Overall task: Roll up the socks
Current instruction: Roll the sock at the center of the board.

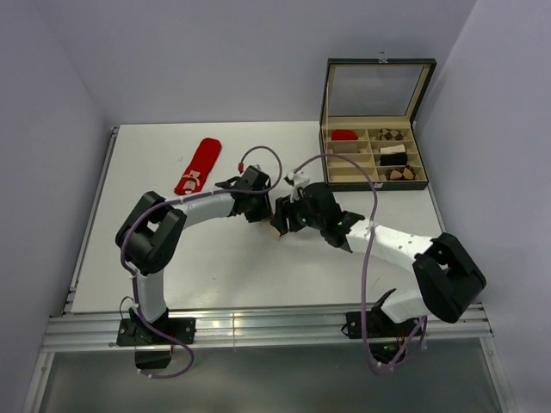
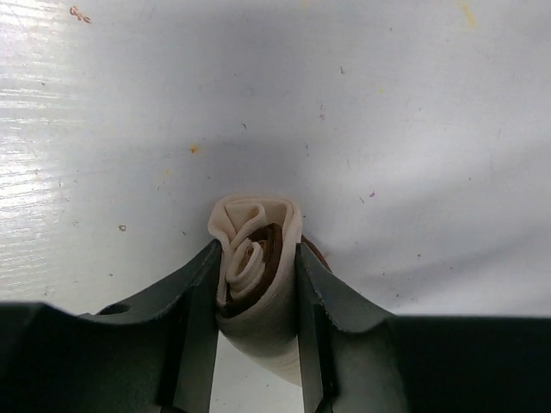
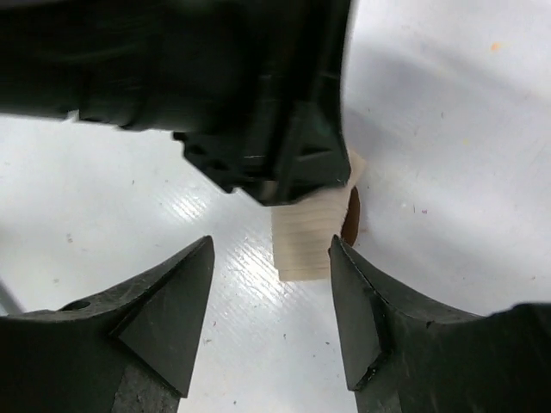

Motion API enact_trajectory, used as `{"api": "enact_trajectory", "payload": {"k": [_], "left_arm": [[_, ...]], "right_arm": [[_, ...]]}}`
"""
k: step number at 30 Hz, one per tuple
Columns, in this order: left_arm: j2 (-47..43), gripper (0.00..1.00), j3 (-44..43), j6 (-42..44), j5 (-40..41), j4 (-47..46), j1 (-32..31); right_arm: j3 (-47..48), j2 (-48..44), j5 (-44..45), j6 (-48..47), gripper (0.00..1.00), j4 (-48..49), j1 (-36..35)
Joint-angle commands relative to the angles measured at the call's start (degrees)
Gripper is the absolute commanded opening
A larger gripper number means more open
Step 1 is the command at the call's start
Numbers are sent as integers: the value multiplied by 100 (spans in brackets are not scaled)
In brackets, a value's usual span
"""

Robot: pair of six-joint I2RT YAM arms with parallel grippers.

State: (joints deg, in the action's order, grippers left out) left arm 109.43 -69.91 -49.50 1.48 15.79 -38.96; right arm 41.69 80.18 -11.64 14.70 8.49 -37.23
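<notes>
The cream sock (image 2: pixel 258 225) is rolled into a tight coil with brown layers inside. My left gripper (image 2: pixel 256 254) is shut on it and pinches the roll from both sides just above the white table. In the right wrist view the roll's free cream end (image 3: pixel 303 243) hangs below the left gripper's body (image 3: pixel 258 86). It lies between the spread fingers of my right gripper (image 3: pixel 271 249), which is open and does not touch it. In the top view both grippers, left (image 1: pixel 263 209) and right (image 1: pixel 286 217), meet at mid-table. The red sock (image 1: pixel 198 166) lies flat at the back left.
An open compartment box (image 1: pixel 376 183) stands at the back right, lid up. It holds a red item (image 1: pixel 344 135), brown-patterned rolled bundles (image 1: pixel 392 135) and a black-and-white bundle (image 1: pixel 393 157). Grey walls close in the table on three sides.
</notes>
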Motion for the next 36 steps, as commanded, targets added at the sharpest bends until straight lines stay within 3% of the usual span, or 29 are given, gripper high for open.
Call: {"api": "enact_trajectory", "payload": {"k": [1, 15, 20, 29, 32, 34, 35, 36], "left_arm": [[272, 39, -163, 449, 63, 785, 20], [501, 40, -550, 652, -95, 1101, 29], [518, 40, -568, 669, -95, 1119, 29], [536, 40, -568, 731, -209, 1110, 20], [527, 40, -568, 757, -200, 1102, 20], [501, 42, -550, 757, -191, 1084, 20], [475, 44, -533, 748, -174, 1032, 20], [396, 48, -506, 722, -174, 988, 20]], "right_arm": [[-179, -178, 1742, -661, 64, 161, -503], [207, 902, 3817, -1600, 66, 724, -2102], [453, 1526, 4695, -1909, 66, 821, -2376], [674, 2361, 5172, -1953, 60, 715, -2438], [665, 2493, 5102, -1849, 48, 575, -2438], [612, 2450, 4795, -1734, 29, 426, -2385], [577, 2406, 4672, -1594, 15, 347, -2350], [490, 2345, 4514, -1532, 10, 320, -2263]]}}
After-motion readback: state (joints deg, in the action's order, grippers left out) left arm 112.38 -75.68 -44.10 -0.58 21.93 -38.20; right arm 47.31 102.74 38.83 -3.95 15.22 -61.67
